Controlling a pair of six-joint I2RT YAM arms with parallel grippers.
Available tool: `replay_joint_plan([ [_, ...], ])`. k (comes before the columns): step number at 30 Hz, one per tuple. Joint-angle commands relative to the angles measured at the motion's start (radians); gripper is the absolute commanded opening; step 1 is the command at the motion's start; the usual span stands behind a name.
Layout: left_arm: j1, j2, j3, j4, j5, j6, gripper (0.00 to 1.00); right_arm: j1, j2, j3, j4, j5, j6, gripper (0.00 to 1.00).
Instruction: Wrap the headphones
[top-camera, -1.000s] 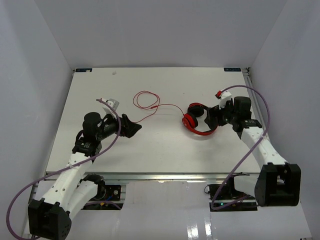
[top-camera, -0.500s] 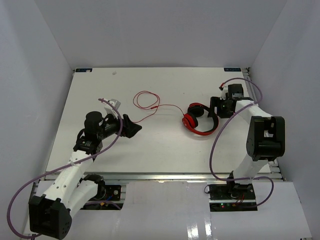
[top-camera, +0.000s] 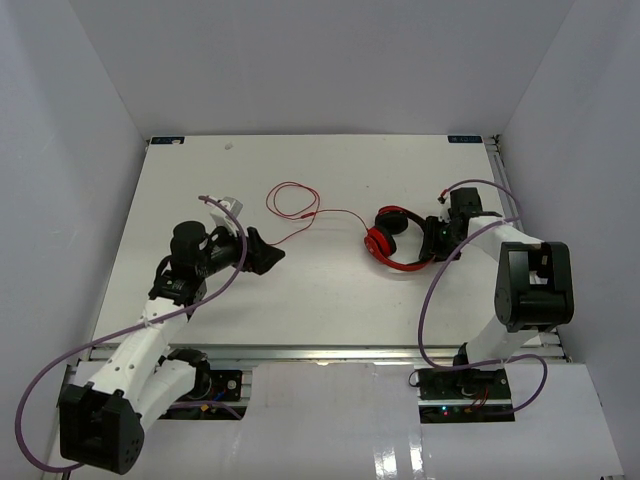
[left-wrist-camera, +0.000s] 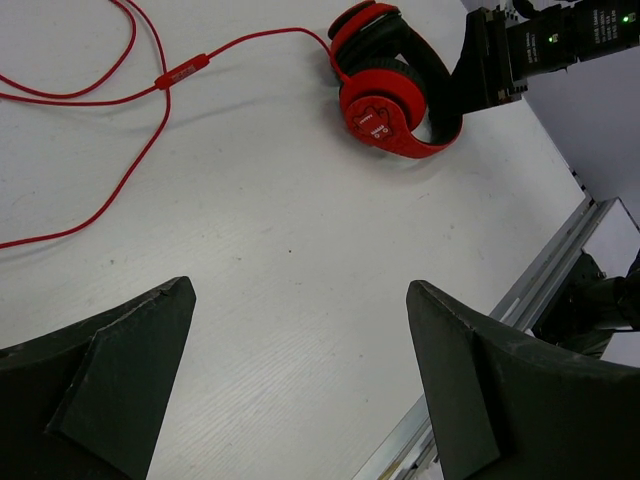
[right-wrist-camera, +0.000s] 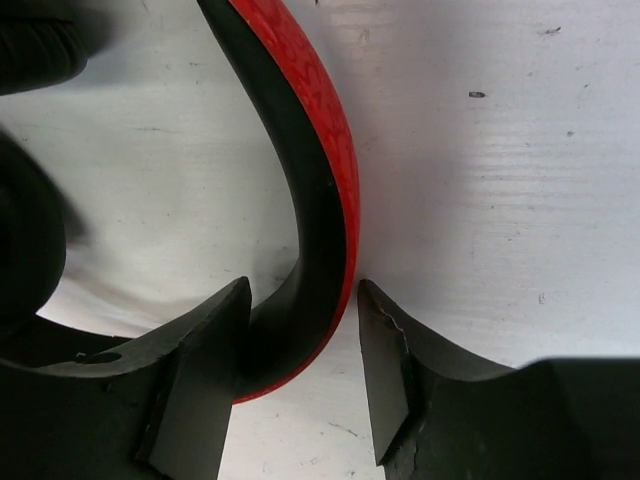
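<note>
Headphones (left-wrist-camera: 385, 110) lie flat, cord (left-wrist-camera: 120, 140) loose. Right gripper (right-wrist-camera: 302, 290) straddles the band to anchor it; firm pinch cannot be told. Left gripper (left-wrist-camera: 300, 290) hovers wide open, likely for the cord.

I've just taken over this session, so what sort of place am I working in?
Probably an enclosed lab test cell: plain white walls box in a white table, with the left arm and right arm bolted at its near edge.

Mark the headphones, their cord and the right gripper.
headphones (left-wrist-camera: 385, 115), left wrist view, red ear cup.
cord (left-wrist-camera: 183, 69), left wrist view, inline remote.
right gripper (right-wrist-camera: 300, 300), right wrist view, midway between fingertips, at the headband.
</note>
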Motion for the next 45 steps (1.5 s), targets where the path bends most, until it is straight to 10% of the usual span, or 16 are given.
replay_joint_plan([
  [1, -0.006, 0.012, -0.001, 0.159, 0.088, 0.015, 0.98, 0.005, 0.067, 0.03, 0.025, -0.003, 0.047, 0.44],
  [6, -0.136, 0.08, 0.07, 0.181, 0.058, 0.261, 0.98, 0.003, 0.053, 0.056, 0.043, 0.003, 0.022, 0.09],
  [13, -0.273, 0.276, 0.162, 0.201, 0.071, 0.714, 0.98, 0.01, -0.221, 0.014, 0.159, 0.065, -0.277, 0.08],
  [22, -0.364, 0.271, 0.13, 0.278, 0.111, 0.821, 0.98, 0.01, -0.51, 0.035, 0.186, -0.078, -0.419, 0.08],
  [45, -0.432, 0.456, 0.048, 0.57, 0.0, 0.738, 0.91, -0.047, -0.538, 0.401, 0.062, -0.381, -0.148, 0.08],
])
